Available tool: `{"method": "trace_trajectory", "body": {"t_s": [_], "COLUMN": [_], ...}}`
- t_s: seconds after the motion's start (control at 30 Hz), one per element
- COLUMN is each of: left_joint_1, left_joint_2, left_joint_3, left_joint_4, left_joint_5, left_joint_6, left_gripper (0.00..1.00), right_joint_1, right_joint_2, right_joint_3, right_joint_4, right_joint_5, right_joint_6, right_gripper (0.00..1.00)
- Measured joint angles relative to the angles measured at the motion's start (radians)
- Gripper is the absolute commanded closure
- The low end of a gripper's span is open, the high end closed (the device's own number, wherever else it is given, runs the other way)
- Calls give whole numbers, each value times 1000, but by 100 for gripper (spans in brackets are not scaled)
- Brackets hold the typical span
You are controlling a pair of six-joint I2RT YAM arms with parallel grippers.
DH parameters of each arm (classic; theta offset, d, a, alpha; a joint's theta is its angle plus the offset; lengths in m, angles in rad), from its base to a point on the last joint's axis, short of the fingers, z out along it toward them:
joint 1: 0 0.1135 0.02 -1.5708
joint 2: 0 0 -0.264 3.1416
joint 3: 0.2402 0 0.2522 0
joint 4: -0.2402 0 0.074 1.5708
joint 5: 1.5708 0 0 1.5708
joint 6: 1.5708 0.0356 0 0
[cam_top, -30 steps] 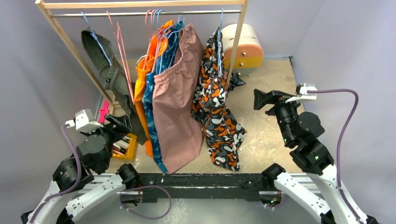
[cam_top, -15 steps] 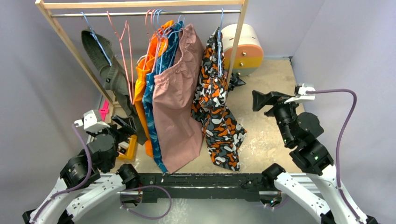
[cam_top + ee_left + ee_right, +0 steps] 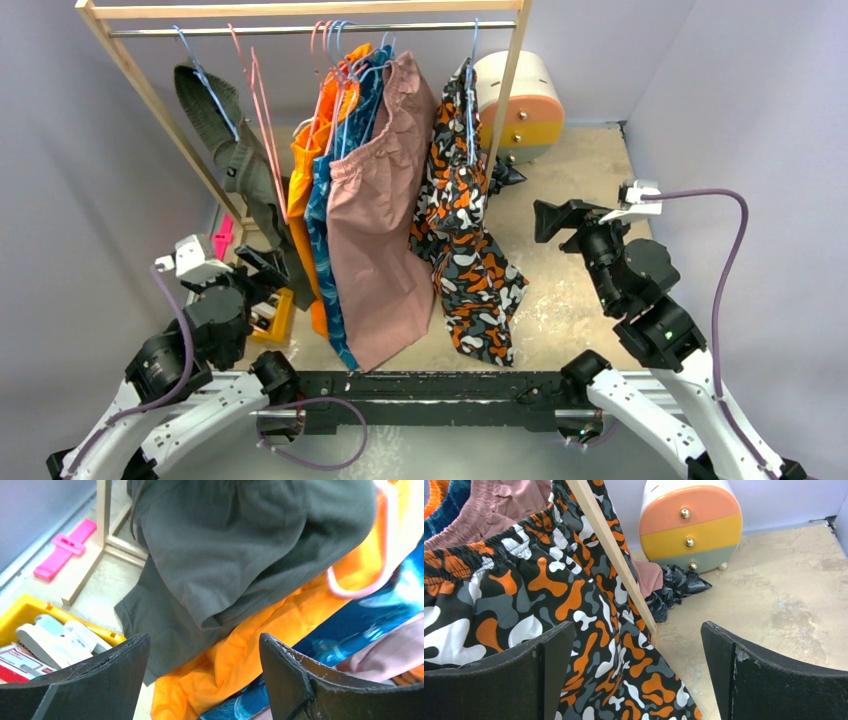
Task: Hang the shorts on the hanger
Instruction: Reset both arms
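Observation:
The camouflage shorts [image 3: 465, 230] hang from a light-blue hanger [image 3: 470, 100] at the right end of the rail, their lower hem reaching down to the floor. In the right wrist view the shorts [image 3: 549, 595] fill the left half, beside the rack's wooden leg [image 3: 611, 555]. My right gripper [image 3: 548, 218] is open, a short way right of the shorts and pointing at them, with nothing between its fingers [image 3: 636, 650]. My left gripper [image 3: 262, 265] is open low at the left, facing the grey and orange garments, and holds nothing [image 3: 202, 655].
A wooden rack [image 3: 150, 95] carries a grey garment [image 3: 235, 150], orange shorts [image 3: 305, 170], a blue garment [image 3: 325, 230] and pink shorts [image 3: 380, 220]. A yellow bin [image 3: 275, 315] and a pink tool [image 3: 222, 238] lie at the left. A small drawer unit [image 3: 520, 100] and dark cloth [image 3: 674, 587] sit behind.
My left arm has shifted slightly right and down. My right gripper has moved a little left and down toward the shorts. An empty pink hanger swung and settled.

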Motion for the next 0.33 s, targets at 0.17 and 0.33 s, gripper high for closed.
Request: {"method": "trace_trajectory", "body": {"t_s": [0.17,0.33], "left_joint_1": [0,0], "left_joint_2": [121,238], "left_joint_3": [228,473], "left_joint_4": [-41,-33], "left_joint_5": [-72,-173], "left_joint_6": [-12,-38], "left_gripper": [21,22], "right_joint_1": [0,0], "right_joint_2": [6,-4], "right_joint_3": [92,231], "right_joint_4": [-17,60], "right_joint_5": [-5,69], "right_joint_6": [-19,-18], "right_gripper": [1,1]}}
